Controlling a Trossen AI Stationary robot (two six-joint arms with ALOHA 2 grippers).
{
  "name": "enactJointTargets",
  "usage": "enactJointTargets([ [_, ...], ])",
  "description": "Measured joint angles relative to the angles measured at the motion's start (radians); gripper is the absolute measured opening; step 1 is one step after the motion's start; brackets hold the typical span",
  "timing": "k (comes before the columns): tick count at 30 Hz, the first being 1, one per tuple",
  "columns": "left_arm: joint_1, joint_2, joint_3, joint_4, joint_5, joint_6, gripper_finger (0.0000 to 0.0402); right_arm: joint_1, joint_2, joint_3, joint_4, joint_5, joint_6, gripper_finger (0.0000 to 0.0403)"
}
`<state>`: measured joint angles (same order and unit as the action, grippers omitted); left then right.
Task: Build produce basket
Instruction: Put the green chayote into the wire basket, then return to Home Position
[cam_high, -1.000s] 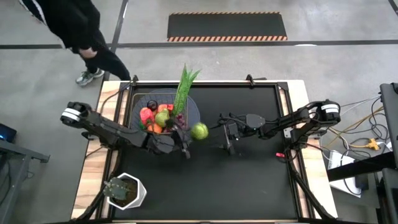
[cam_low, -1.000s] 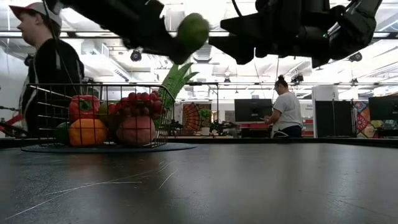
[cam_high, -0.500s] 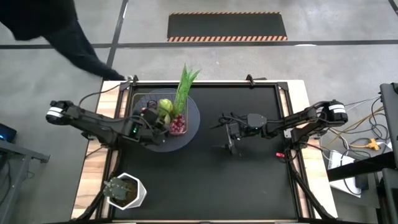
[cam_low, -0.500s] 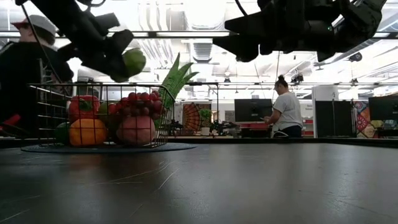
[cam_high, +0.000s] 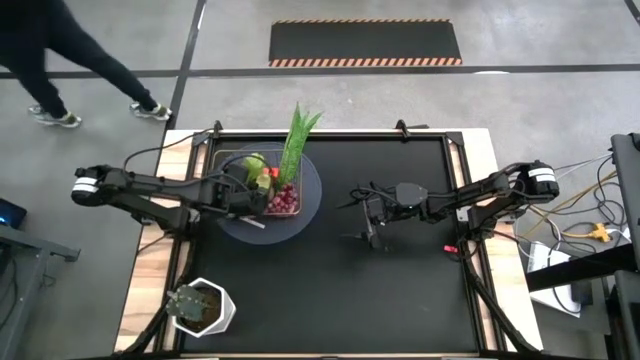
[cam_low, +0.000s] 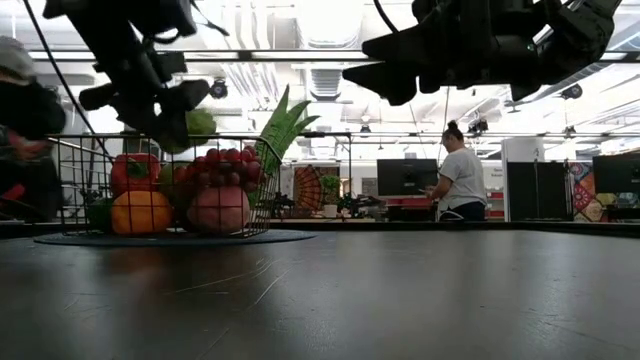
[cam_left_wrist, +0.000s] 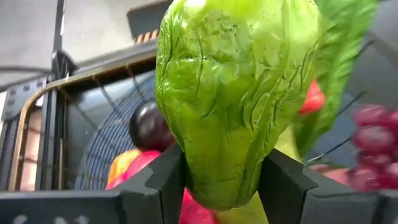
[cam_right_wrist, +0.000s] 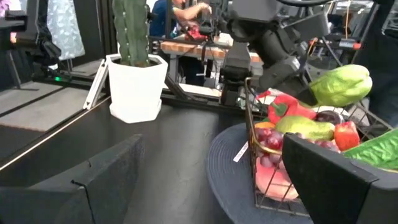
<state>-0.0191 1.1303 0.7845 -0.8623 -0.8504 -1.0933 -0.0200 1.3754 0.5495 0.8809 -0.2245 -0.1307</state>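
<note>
My left gripper (cam_high: 249, 174) is over the basket (cam_high: 306, 206), shut on a wrinkled light-green vegetable (cam_left_wrist: 236, 93), which also shows in the low view (cam_low: 201, 124) just above the wire rim. The dark wire basket (cam_low: 80, 170) stands on its round grey disc and holds purple grapes (cam_high: 287, 200), a long green leafy stalk (cam_high: 297, 140), an orange fruit (cam_low: 140, 212) and a red pepper (cam_low: 135, 170). My right gripper (cam_high: 365, 215) hangs open and empty above the table's middle, to the right of the basket. My left gripper pinches the green vegetable's near end (cam_left_wrist: 217, 180) between its two fingers (cam_left_wrist: 163, 183); the rest sticks out past them. The fingers come from the table's left, slanting down. The vegetable is clear of the produce, over the basket's far left part.
A small plant in a white hexagonal pot (cam_high: 200, 306) stands at the table's near left corner. A person (cam_high: 60, 50) walks past beyond the far left corner. The black table top (cam_high: 400, 290) lies bare right of and nearer than the basket.
My left gripper has carried the green vegetable from the basket's right side toward the table's left and far edge, over the basket, and has come down toward its rim, still shut on it. The person has walked leftward away from the table.
</note>
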Motion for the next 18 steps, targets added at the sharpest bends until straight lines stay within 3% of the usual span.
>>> enactJointTargets([
  [12,0.057,0.023,0.001,-0.023,0.034,0.054,0.0226,0.000,0.000,0.000,-0.015,0.000,-0.001,0.0364],
  [18,0.059,0.009,0.021,-0.029,0.035,0.106,0.0239,0.000,0.000,0.000,-0.015,0.000,-0.002,0.0364],
])
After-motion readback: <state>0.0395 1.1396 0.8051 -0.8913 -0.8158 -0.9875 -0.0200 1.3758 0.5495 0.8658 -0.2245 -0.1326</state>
